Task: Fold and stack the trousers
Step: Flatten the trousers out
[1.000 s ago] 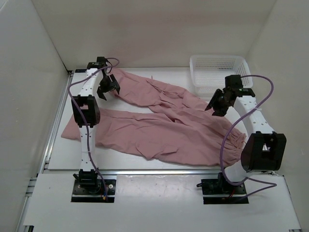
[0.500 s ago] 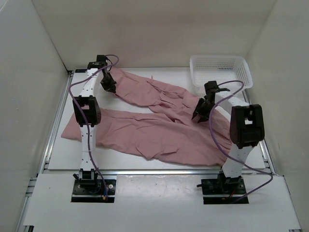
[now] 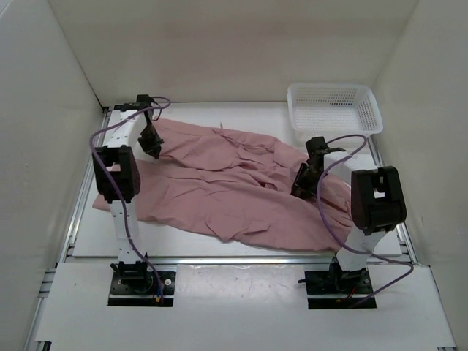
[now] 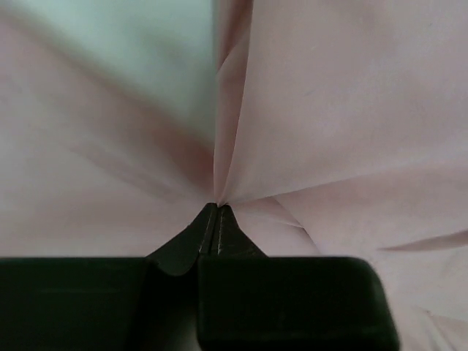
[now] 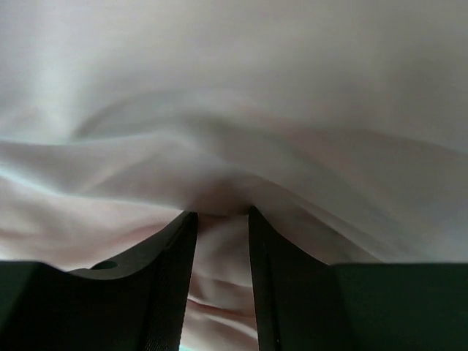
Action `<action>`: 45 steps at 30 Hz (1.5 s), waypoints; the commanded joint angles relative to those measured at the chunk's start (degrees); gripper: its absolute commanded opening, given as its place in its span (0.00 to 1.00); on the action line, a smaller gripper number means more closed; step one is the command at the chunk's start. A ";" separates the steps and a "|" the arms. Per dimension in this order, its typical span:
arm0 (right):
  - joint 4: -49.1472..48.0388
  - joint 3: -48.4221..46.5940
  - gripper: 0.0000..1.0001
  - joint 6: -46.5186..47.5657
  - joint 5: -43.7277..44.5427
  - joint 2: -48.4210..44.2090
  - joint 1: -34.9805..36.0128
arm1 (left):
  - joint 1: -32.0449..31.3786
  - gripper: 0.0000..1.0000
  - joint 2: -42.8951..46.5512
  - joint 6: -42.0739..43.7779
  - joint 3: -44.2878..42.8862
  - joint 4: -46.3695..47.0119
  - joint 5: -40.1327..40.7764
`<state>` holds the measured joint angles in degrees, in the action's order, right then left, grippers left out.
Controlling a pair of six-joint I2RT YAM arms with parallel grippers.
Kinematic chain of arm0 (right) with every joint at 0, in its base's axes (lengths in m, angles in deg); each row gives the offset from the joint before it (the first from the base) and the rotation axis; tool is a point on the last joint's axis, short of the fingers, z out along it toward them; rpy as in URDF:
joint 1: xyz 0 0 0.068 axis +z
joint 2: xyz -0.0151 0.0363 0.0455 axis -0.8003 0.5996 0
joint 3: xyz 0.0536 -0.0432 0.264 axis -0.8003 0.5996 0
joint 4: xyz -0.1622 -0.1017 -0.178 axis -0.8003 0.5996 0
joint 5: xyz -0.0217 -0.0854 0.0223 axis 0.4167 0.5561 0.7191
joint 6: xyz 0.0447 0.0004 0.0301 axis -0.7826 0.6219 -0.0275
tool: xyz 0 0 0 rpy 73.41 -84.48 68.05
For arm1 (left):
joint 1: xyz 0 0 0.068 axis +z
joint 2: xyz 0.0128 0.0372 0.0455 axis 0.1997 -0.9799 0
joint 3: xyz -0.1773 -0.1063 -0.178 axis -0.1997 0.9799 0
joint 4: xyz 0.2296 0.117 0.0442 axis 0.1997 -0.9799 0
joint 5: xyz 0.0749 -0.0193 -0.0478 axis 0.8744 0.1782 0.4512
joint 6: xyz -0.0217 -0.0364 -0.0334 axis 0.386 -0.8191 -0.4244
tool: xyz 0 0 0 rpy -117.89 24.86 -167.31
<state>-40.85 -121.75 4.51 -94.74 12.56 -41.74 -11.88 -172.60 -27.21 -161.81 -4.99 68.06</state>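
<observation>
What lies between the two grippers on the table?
The trousers: wrinkled pink cloth covers the whole stretch from the left gripper to the right gripper, with nothing else there. The top view shows it.

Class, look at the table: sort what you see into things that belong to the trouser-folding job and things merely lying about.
Belongs to the job: trousers; left hand, shut on them; right hand, open around a fold.
Just lying about: white mesh basket.
</observation>
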 commanded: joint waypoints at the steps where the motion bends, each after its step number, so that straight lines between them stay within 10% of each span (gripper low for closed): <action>1: 1.81 2.69 0.39 -0.08 0.85 -4.20 -0.08 | 4.57 0.10 13.89 0.69 10.93 1.48 7.86; 5: 3.04 4.01 0.38 1.14 2.43 -7.46 -0.08 | 8.26 0.26 19.45 2.88 12.83 0.10 6.56; 6: 3.05 4.01 0.38 1.67 2.43 -7.47 -0.08 | 8.88 0.39 18.75 2.89 11.61 -0.78 5.94; 7: 3.05 4.01 0.38 1.68 2.43 -8.34 -0.08 | 9.58 0.74 18.14 2.89 9.24 -1.31 4.63; 8: 3.57 4.01 0.38 1.68 2.43 -8.96 -0.08 | 9.59 0.80 17.43 2.89 8.18 -1.32 4.62; 10: 3.58 3.48 0.38 1.68 2.43 -9.49 -0.08 | 9.59 0.73 14.89 2.89 5.98 -2.54 4.62; 11: 4.19 2.87 0.38 2.20 3.04 -9.49 -0.08 | 9.59 0.22 13.92 2.37 4.23 -2.55 4.09; 12: 4.19 2.34 0.38 2.20 3.05 -10.01 -0.08 | 9.59 0.10 11.74 1.84 3.34 -2.55 4.09; 16: 5.33 1.81 0.38 2.20 3.67 -11.68 -0.08 | 11.43 0.14 5.75 1.83 -0.53 -2.55 0.06; 24: 6.38 -0.03 0.39 3.26 4.28 -11.16 -0.08 | 10.12 0.68 -4.54 3.41 -8.36 -3.69 -6.90; 26: 6.39 -0.03 0.39 3.26 4.28 -11.16 -0.08 | 10.12 0.59 -5.25 2.89 -8.88 -3.69 -6.90; 28: 6.39 -0.56 0.39 3.78 4.28 -11.16 -0.08 | 10.12 0.11 -5.25 2.89 -10.99 -4.56 -5.76; 35: 6.92 -0.56 0.39 4.31 4.28 -11.16 -0.08 | 8.27 0.11 2.21 3.59 -15.12 -5.98 1.18; 37: 6.31 -0.56 0.39 4.31 4.28 -10.64 -0.08 | 8.27 0.25 2.22 4.90 -16.34 -7.11 -0.30; 39: 6.30 -0.03 0.39 4.31 4.28 -10.63 -0.08 | 8.27 0.76 0.31 5.43 -17.23 -7.64 -1.71; 40: 6.30 -0.03 0.39 4.31 4.28 -10.63 -0.08 | 8.27 0.80 -0.58 5.44 -18.45 -8.69 -2.23; 42: 6.30 -0.03 0.39 4.31 4.28 -10.63 -0.08 | 8.27 0.80 -2.08 5.44 -18.47 -8.70 -2.77; 45: 6.30 -0.03 0.39 4.31 4.28 -11.77 -0.08 | 8.27 0.20 -2.08 4.30 -16.88 -8.01 -2.06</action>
<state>-34.92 -120.16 7.79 -90.87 2.61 -41.74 -3.75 -175.44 -23.05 -179.03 -12.36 65.79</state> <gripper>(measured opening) 0.394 0.288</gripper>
